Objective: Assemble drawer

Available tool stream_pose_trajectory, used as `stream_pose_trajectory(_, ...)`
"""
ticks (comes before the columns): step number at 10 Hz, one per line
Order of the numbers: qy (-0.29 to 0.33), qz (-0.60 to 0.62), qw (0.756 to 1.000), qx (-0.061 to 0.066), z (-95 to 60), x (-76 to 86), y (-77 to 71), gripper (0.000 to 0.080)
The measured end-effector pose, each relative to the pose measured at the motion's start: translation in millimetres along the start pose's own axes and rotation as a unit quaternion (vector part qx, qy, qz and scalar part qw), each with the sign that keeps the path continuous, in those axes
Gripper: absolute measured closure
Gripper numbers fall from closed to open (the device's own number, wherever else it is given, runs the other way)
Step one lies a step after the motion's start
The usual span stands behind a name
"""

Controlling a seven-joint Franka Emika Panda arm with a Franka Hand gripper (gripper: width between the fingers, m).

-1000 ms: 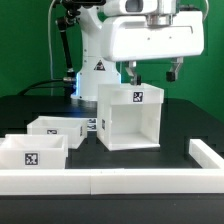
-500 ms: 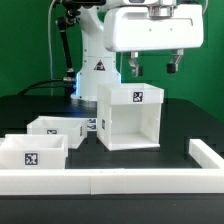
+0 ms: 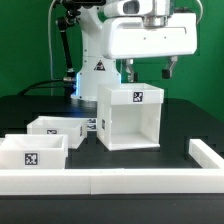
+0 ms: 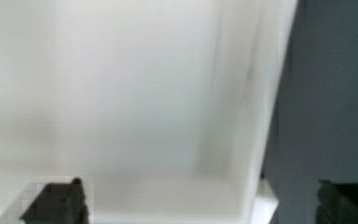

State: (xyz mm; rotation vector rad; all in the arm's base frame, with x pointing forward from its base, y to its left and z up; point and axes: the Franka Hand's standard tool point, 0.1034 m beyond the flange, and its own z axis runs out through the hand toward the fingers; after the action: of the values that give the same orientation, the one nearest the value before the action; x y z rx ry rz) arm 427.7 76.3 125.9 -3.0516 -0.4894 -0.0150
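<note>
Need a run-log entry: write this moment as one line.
gripper: open, empty | position: above housing | two trays: outside housing, exterior view's left

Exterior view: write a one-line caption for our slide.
Open gripper poised above the tall housing; two shallow trays sit on the table toward the exterior view's left.

Exterior: low, front-on across table (image 3: 185,125), facing arm base (image 3: 97,62), mid range. Wrist: straight down past fingertips (image 4: 57,200), super close, blurry. Shared: housing (image 3: 130,115) top, pretty much.
</note>
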Motion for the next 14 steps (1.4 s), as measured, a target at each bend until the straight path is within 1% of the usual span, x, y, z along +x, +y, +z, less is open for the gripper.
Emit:
stream_pose_trajectory(1, 0.000, -0.001, 1.000, 0.000, 7.5, -6.8, -5.0, 0.0150)
stream_pose_trajectory(3, 0.002, -0.002, 1.000, 0.000, 18.9, -10.6, -10.5, 0.0150)
stream_pose_trajectory(5, -0.002, -0.003, 1.000, 0.002, 26.1, -12.9, -12.4, 0.0150)
stream_pose_trajectory(6, -0.003, -0.002, 1.000, 0.002, 27.0, -13.5, -12.0, 0.0150)
stream_pose_trajectory(7, -0.003, -0.002, 1.000, 0.002, 27.2, -13.7, -11.4, 0.0284)
stream_pose_trajectory(8, -0.003, -0.002, 1.000, 0.002, 27.2, -13.7, -11.5, 0.0284)
stream_pose_trajectory(9, -0.004, -0.002, 1.000, 0.002, 27.3, -13.7, -11.5, 0.0435)
stream_pose_trajectory(10, -0.004, -0.002, 1.000, 0.002, 27.4, -13.8, -11.5, 0.0603)
stream_pose_trajectory(11, -0.004, -0.002, 1.000, 0.002, 27.4, -13.8, -11.5, 0.0603)
stream_pose_trajectory(12, -0.004, -0.002, 1.000, 0.002, 27.5, -13.8, -11.5, 0.0745)
stream_pose_trajectory(13, -0.003, -0.002, 1.000, 0.002, 27.1, -13.2, -11.4, 0.0763)
stream_pose_trajectory(14, -0.003, -0.002, 1.000, 0.002, 27.1, -13.2, -11.4, 0.0763)
